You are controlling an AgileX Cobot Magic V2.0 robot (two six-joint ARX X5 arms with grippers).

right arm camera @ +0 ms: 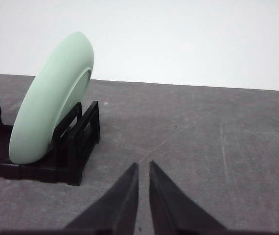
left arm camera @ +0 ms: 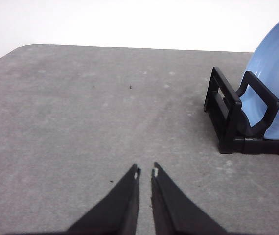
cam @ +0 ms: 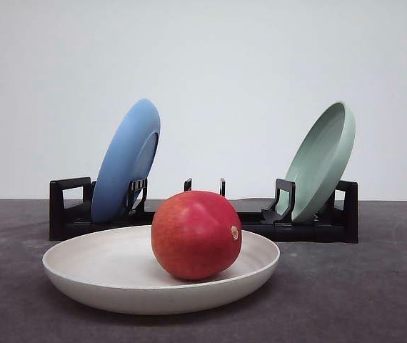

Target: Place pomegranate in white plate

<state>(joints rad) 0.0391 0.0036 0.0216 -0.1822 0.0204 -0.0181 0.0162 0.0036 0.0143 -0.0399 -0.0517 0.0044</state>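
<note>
The red pomegranate (cam: 196, 234) rests inside the wide off-white plate (cam: 89, 268) at the front of the table, its small tan spot facing right. Nothing holds it. My left gripper (left arm camera: 146, 171) hovers over bare grey tabletop, its black fingers nearly touching and nothing between them, with the rack's left end off to one side. My right gripper (right arm camera: 143, 165) is likewise shut and empty above the table, beside the rack's right end.
A black dish rack (cam: 310, 227) stands behind the white plate. A blue plate (cam: 126, 158) leans in its left slot and a pale green plate (cam: 323, 160) in its right slot. Grey tabletop (left arm camera: 81, 112) spreads around both grippers.
</note>
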